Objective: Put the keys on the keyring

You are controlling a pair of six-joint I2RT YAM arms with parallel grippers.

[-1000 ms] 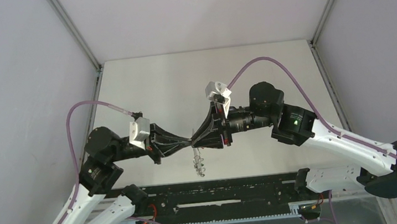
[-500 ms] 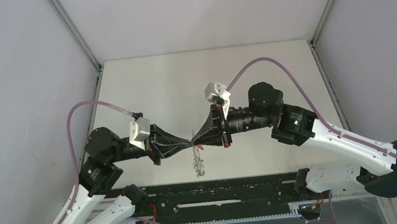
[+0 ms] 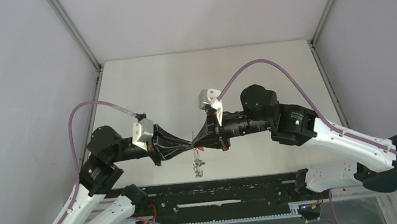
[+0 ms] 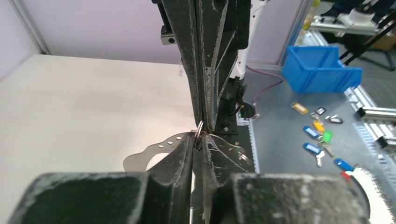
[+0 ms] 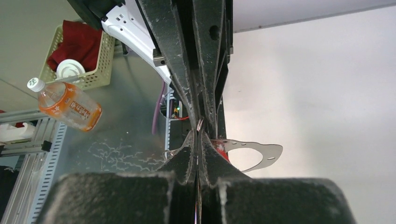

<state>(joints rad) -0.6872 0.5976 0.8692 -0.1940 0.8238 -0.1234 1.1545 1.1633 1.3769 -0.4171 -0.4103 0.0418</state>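
**Table** [image 3: 143, 84]: pale, flat top. It lies well below the work, and nothing of the task rests on it.

**Left gripper** [image 3: 188, 144]: held out level over the near middle of the table. The fingers are just starting to open from a fine point, which meets the opposite gripper tip to tip.

**Right gripper** [image 3: 197, 142]: set as a mirror of the left, but its fingers are pressed together. Which of the two pinches carries the load cannot be told, since the tips crowd each other in both wrist views.

**Perforated plate** [image 5: 261, 151]: a thin silver piece with punched holes, seen just under the meeting tips. What it belongs to cannot be told.

**Keyring** [image 3: 197, 165]: the chain part hangs limp and straight down from the joined tips, clear of the table. It is judged light and wholly slack, so it will swing and give no resistance. It is a poor place to take hold.

**Red-headed key** [image 5: 219, 147]: only a sliver of red is seen, tucked beside the right fingers. It is judged light and stiff, with a slippery blade, and is best held flat across the plastic head. Other keys lie off to the side, away from the work.

**Small metal ring** [image 4: 199, 129]: caught exactly where the four fingertips meet. It is judged springy, thin and easily twisted out of a pinch, and is best gripped across its rim, away from the split.
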